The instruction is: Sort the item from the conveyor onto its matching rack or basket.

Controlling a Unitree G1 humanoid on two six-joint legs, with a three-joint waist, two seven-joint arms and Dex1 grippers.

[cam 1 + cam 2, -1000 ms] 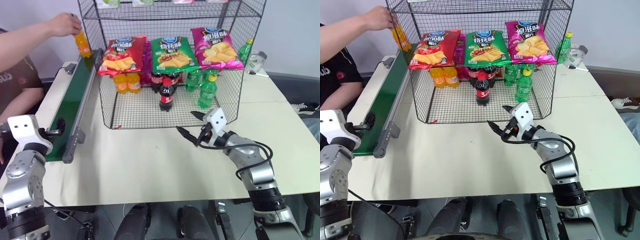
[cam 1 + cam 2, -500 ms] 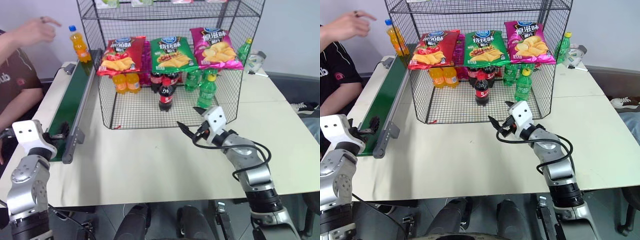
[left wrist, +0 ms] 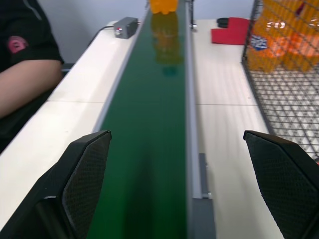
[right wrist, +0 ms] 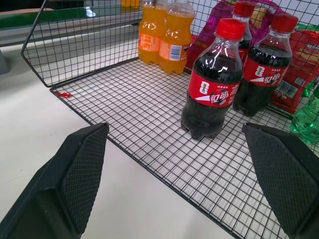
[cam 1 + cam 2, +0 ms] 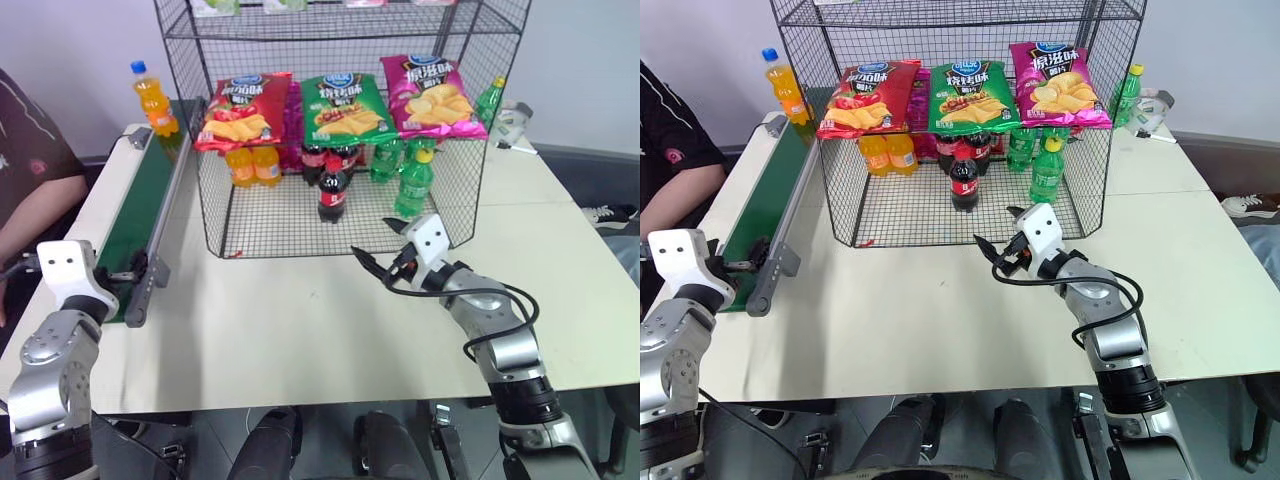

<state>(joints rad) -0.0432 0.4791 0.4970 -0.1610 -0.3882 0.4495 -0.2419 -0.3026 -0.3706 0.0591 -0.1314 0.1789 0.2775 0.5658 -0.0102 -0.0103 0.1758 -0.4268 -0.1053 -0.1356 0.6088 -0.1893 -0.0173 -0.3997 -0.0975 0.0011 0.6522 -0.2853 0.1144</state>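
Change since the earlier frames: the person's hand has withdrawn from the orange soda bottle (image 5: 148, 97), which now stands upright and untouched at the far end of the conveyor (image 5: 140, 215). The left gripper (image 3: 182, 191) sits at the near end of the belt, fingers spread wide and empty; the bottle is well apart from it, straight ahead along the belt. The right gripper (image 5: 378, 250) hovers open and empty just before the wire rack (image 5: 300, 215), facing a cola bottle (image 4: 215, 77).
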